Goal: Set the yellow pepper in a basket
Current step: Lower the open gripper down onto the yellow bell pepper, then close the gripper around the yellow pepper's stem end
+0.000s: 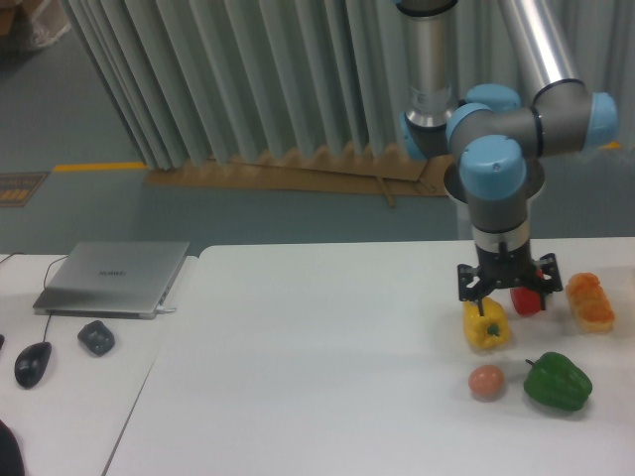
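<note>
A glossy, bright-yellow bell pepper is seen resting on the white tabletop, toward the right side of the view. A blocky, lobed body is shown, roughly as tall as it is wide, apparently lying on its side. Its top edge is partly covered by the dark parts hanging just above it, but the stem can be made out. It lies at about 8 o'clock from the red pepper, just beside it, and at about 10 o'clock from the green pepper.
</note>
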Action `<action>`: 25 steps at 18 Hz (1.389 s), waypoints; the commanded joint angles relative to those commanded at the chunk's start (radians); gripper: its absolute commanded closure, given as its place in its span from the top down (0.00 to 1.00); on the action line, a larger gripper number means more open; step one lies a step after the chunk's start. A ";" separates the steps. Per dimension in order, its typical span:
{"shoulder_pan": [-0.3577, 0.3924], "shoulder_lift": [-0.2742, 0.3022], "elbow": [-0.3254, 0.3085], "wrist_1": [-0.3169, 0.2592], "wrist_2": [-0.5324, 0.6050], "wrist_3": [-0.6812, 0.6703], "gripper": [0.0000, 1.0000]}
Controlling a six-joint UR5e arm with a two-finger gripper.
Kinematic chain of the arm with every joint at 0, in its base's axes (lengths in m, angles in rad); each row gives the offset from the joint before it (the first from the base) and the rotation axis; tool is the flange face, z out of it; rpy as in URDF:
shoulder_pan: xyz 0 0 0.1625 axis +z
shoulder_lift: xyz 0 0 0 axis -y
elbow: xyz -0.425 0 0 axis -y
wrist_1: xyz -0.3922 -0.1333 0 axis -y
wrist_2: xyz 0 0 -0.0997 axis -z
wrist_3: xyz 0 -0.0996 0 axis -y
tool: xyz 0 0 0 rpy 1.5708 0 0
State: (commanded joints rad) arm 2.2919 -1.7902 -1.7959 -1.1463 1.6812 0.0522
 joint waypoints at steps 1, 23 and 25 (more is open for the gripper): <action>0.003 0.005 0.001 0.013 0.000 -0.002 1.00; 0.006 -0.023 -0.016 0.007 0.006 -0.023 1.00; 0.006 -0.023 -0.017 0.007 0.006 -0.023 1.00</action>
State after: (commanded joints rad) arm 2.2979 -1.8132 -1.8132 -1.1397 1.6874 0.0291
